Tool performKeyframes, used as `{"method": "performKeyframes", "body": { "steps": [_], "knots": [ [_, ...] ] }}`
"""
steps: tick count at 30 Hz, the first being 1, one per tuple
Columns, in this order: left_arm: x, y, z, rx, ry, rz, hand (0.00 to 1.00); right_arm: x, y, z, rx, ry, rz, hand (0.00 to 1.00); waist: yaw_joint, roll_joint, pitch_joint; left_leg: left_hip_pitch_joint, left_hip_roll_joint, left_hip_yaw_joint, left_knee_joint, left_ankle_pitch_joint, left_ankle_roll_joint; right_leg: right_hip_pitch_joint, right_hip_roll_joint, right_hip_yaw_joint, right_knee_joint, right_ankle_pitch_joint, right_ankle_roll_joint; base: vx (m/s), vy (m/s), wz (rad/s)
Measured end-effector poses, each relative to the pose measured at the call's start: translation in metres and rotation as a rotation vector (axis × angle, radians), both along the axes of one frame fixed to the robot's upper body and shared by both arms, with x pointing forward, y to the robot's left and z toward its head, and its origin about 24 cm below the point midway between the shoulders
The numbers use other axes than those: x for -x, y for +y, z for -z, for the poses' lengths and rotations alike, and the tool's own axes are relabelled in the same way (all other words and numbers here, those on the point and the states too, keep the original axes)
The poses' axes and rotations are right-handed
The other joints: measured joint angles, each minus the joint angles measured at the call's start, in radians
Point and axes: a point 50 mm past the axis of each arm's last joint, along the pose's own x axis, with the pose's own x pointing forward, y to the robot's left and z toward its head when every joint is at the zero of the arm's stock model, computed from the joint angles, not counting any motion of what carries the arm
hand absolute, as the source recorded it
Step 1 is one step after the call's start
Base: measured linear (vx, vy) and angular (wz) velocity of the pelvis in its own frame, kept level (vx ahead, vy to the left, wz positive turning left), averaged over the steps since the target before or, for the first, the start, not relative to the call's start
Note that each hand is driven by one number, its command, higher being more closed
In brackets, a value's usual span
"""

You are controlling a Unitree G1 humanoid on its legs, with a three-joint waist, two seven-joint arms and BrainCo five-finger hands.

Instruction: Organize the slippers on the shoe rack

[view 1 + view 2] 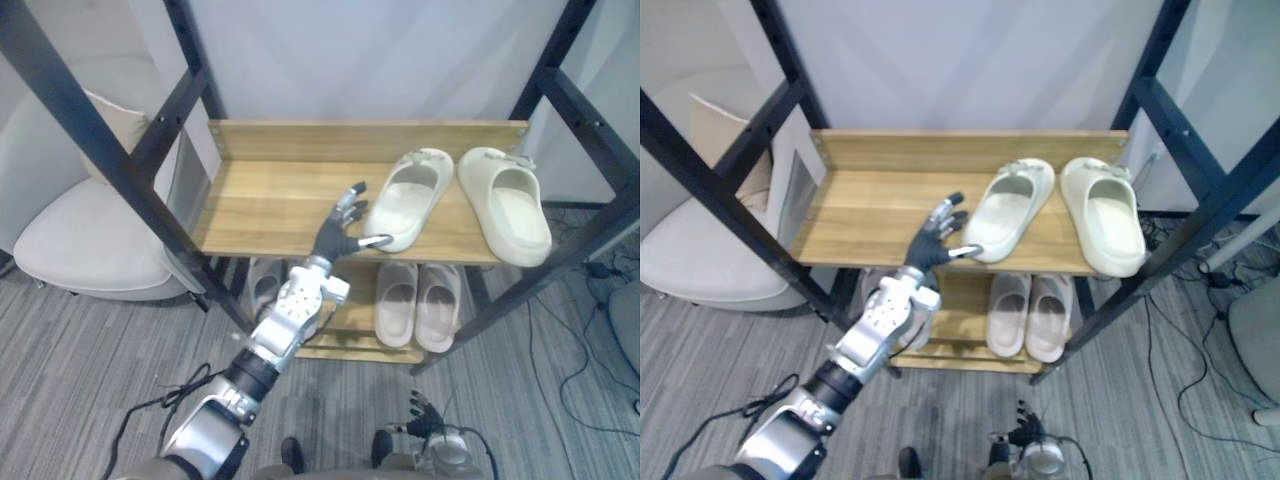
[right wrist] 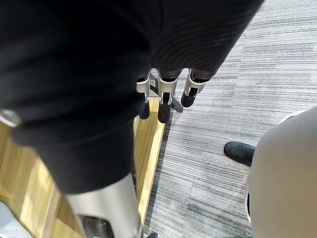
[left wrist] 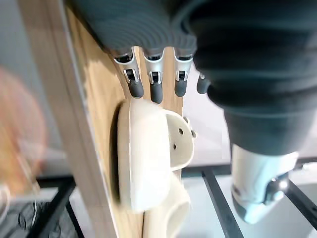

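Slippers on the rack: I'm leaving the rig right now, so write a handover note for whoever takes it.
Left hand: open, thumb at the heel of the left cream slipper on the top shelf.
Right hand: open, idle, hanging low.
Right cream slipper lies beside it, toes close, heels splayed.
Beige pair lies side by side on the lower shelf.
Done: these four are on the rack. Left: probably square up the top pair.
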Motion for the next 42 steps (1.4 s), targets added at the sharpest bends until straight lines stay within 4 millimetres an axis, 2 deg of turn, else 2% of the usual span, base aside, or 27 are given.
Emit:
{"method": "performKeyframes", "body": {
  "steps": [12,19,29,39,41,42],
  "knots": [
    [-0.009,-0.027,-0.014,-0.02,-0.017,0.056,0.0,-0.006,0.001,0.0,0.002,-0.004,0.005,0.0,-0.03,-0.013,0.009,0.003,0.003,0.051,0.0,-0.002,-0.002,-0.021,0.002,0.042,-0.001,0.009,0.001,-0.01,-0.001,-0.1],
    [-0.015,-0.026,-0.018,-0.024,-0.023,0.034,0.0,-0.005,-0.001,-0.001,0.0,-0.006,0.03,0.0,-0.032,-0.018,0.012,0.005,0.003,0.063,0.0,-0.003,-0.002,-0.023,0.001,0.05,-0.003,0.012,0.002,-0.01,-0.003,-0.03],
    [-0.022,-0.015,-0.014,-0.038,-0.004,-0.006,0.0,-0.005,-0.002,-0.001,0.001,-0.007,0.034,0.0,-0.032,-0.019,0.013,0.009,0.004,0.058,0.0,-0.003,-0.003,-0.02,0.001,0.051,-0.003,0.012,0.002,0.0,-0.003,0.0],
    [-0.01,-0.013,-0.052,0.135,-0.093,0.075,0.0,-0.01,0.005,-0.001,-0.001,0.002,-0.012,0.0,-0.024,-0.019,0.013,0.008,-0.005,0.005,0.0,0.001,0.002,0.008,-0.007,-0.003,-0.001,0.006,0.01,0.0,-0.004,0.15],
    [-0.002,-0.017,-0.063,0.17,-0.129,0.115,0.0,-0.008,0.006,0.001,0.0,0.016,-0.023,0.0,-0.018,-0.018,0.012,0.007,-0.008,-0.006,0.0,0.002,0.004,0.012,-0.015,-0.008,0.0,0.004,0.012,-0.02,0.023,0.14],
    [0.007,-0.022,-0.074,0.202,-0.166,0.169,0.0,-0.006,0.006,0.002,0.001,0.024,-0.026,0.0,-0.003,-0.018,0.012,0.006,-0.011,-0.007,0.0,0.002,0.005,0.012,-0.018,-0.009,0.0,0.004,0.013,-0.01,0.029,0.07]
  ]
}}
